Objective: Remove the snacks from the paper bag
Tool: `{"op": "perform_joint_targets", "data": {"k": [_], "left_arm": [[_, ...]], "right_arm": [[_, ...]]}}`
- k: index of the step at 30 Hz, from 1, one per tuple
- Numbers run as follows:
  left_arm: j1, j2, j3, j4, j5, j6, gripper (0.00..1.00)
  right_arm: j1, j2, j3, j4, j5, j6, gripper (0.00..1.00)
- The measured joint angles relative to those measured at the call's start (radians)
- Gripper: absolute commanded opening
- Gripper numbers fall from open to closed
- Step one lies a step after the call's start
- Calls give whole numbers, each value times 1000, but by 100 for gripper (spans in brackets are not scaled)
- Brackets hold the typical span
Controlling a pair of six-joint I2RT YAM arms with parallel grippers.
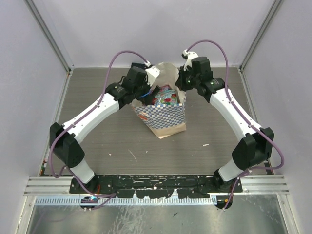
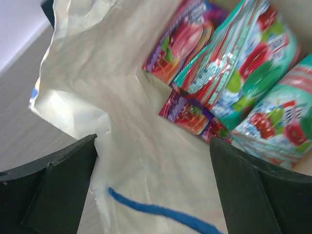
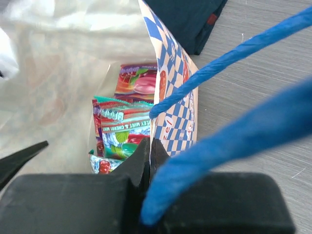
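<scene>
The paper bag (image 1: pixel 165 117) stands upright mid-table, checkered outside, cream inside. Several snacks (image 1: pixel 165 97) lie in it. My left gripper (image 1: pixel 146 91) is at the bag's left rim. In the left wrist view it (image 2: pixel 153 146) is open, with the bag's cream inner wall (image 2: pixel 97 73) and a blue cord handle (image 2: pixel 156 209) between its fingers; teal (image 2: pixel 239 63) and purple (image 2: pixel 180 39) pouches lie beyond. My right gripper (image 1: pixel 182 84) is at the right rim. In the right wrist view it (image 3: pixel 151 146) is shut on the bag's checkered wall (image 3: pixel 175 97); pouches (image 3: pixel 126 126) show inside.
A dark navy folded cloth (image 3: pixel 190 19) lies on the grey table (image 1: pixel 122 136) just beyond the bag's right side. A blue cord handle (image 3: pixel 234 53) drapes across my right gripper. Enclosure walls and metal posts (image 1: pixel 48 34) ring the table.
</scene>
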Motion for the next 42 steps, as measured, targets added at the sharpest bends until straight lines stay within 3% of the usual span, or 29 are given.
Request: {"op": "perform_joint_targets", "data": {"k": [4,11,23,28,34,42], "left_arm": [[0,-22,-92,-14,-40,-2,98],[-1,-96,-92,-56,-204,44,98],[18,-96,-19,-84,-349,312,99],[42,-97,-101,57,-438,499,98],[51,-149,-182,213,-382,707,98],[64,-276,-186,287,-291,925,98]], "right_arm": [[-11,0,0,21,-37,3,0],[-12,1,-2,27,-85,13,1],[-17,1,-8,28,-108,-2,1],[-17,1,-8,27,-118,-3,0],[-17,1,-8,28,-126,-4,1],[-18,1,-8,27,-133,-6,0]]}}
